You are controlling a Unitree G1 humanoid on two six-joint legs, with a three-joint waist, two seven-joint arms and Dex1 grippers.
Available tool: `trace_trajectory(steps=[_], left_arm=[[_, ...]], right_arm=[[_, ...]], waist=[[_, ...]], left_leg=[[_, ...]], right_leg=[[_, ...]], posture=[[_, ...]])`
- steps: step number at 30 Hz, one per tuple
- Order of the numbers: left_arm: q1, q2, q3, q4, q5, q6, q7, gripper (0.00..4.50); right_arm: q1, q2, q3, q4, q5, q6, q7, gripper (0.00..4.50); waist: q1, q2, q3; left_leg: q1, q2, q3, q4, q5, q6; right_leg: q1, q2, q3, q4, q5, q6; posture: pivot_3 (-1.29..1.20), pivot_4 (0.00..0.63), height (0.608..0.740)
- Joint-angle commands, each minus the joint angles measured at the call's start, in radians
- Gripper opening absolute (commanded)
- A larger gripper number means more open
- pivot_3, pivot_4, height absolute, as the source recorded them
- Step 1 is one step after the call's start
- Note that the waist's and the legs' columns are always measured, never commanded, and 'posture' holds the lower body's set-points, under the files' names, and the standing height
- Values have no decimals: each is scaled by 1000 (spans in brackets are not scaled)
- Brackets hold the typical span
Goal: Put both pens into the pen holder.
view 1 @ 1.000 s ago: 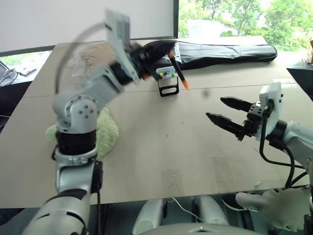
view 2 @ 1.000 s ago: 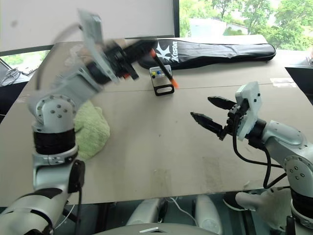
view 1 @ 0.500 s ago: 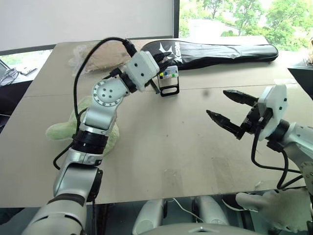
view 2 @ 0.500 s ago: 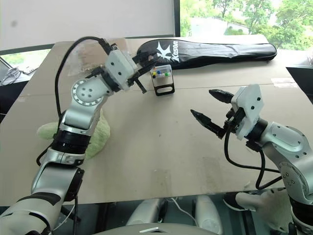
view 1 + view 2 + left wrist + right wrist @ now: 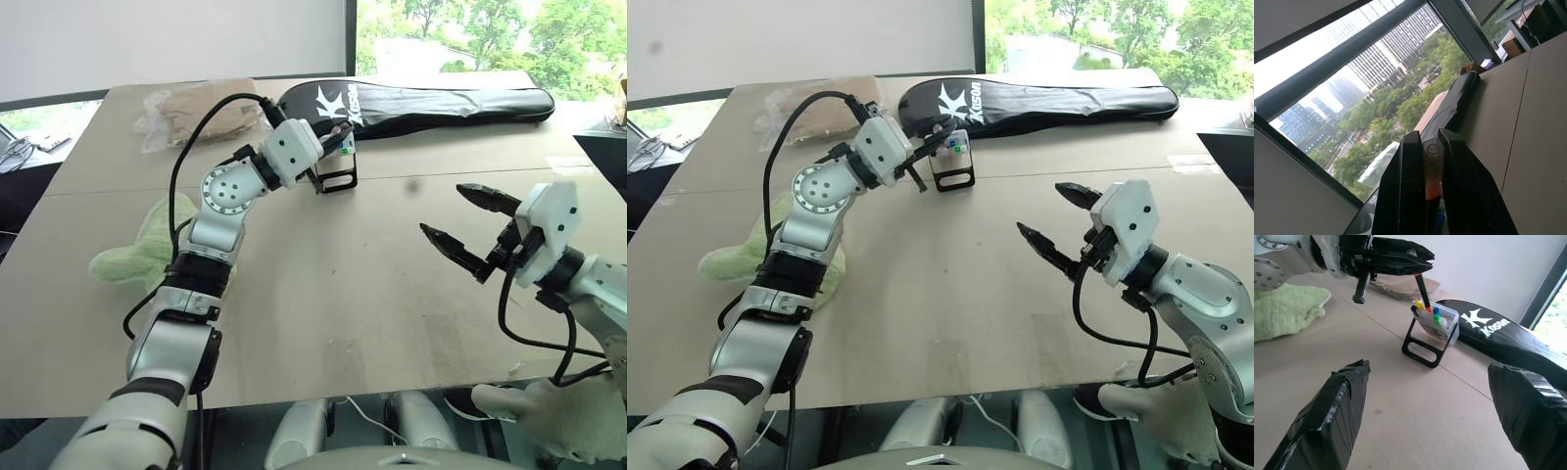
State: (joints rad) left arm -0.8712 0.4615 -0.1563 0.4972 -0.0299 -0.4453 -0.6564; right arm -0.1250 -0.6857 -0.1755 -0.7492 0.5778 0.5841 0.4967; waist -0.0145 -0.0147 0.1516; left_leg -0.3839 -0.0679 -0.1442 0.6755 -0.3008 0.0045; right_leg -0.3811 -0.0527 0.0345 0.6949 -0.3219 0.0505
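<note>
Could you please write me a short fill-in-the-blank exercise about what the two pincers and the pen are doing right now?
1. The left pincer is shut on a ____.
2. The pen's orange tip points down at the pen ____.
3. The right pincer holds nothing, its fingers spread ____.
4. A ____ cloth lies under the left arm.

Missing words: pen; holder; open; green

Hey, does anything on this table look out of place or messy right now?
Nothing looks spilled or damaged. The green cloth lies crumpled on the table near the left arm, and a crinkled plastic-wrapped brown package sits at the far edge. The pen holder stands upright beside the black bag.
</note>
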Motion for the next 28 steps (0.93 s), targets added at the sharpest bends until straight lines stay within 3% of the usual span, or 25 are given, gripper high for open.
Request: trace_trajectory(steps=[1, 5, 9, 11, 13, 17, 20, 25, 28], left_arm=[[-48, -9, 26, 60, 19, -78, 11, 0], [-73, -21, 32, 130, 26, -115, 15, 0], [-71, -24, 49, 128, 0, -134, 3, 1987], [-41, -30, 57, 57, -51, -102, -37, 2776], [16, -35, 64, -71, -137, -1, -94, 2776], [192, 3, 62, -483, -394, 448, -125, 2776], [362, 69, 102, -741, -528, 767, -20, 2776], [657, 162, 234, -1025, -679, 1058, 113, 2776], [756, 182, 275, -1107, -710, 1115, 139, 2776]], right_arm=[[4, 7, -15, -47, -34, -31, -23, 4101], [6, 12, -9, -54, -54, -37, -27, 4101], [15, 16, -7, -61, -62, -37, -24, 4141], [25, 16, -11, -59, -64, -39, -20, 4141], [40, 15, -14, -57, -69, -42, -16, 4141], [71, 7, -6, -41, -102, -32, -26, 4141], [135, 9, -17, -15, -133, -50, -17, 4141], [288, -9, -99, 45, -168, -117, 50, 4141], [316, -14, -123, 73, -172, -143, 80, 4141]], waist=[[0, 0, 0], [-2, 0, 0], [-3, 0, 0], [-3, 0, 0], [-3, 0, 0], [-10, 0, 0], [-18, 1, 0], [-21, 1, -1], [-18, 1, -1]], left_leg=[[0, 0, 0, 0, 0, 0], [0, 0, 0, 0, 0, 0], [0, 0, 0, 0, 0, 0], [0, 0, 0, 0, 0, 0], [0, 0, 0, 0, 0, 0], [0, 0, 0, 0, 0, 0], [0, 1, -1, 0, 0, 0], [3, 1, 0, -2, 0, 0], [4, 1, 0, -1, 0, 0]], right_leg=[[0, 0, 0, 0, 0, 0], [0, 0, 0, 0, 0, 0], [0, 0, 0, 0, 0, 0], [0, 0, 0, 0, 0, 0], [0, 0, 0, 0, 0, 0], [0, 0, 1, 0, 0, 0], [0, 0, 5, 1, 0, 0], [1, 0, 7, 1, 0, 0], [2, 0, 7, 1, 0, 0]], posture=[[0, 150, 740], [0, 150, 740], [0, 150, 740], [0, 150, 740], [0, 150, 740], [0, 150, 740], [0, 150, 740], [0, 150, 740], [0, 150, 740]])
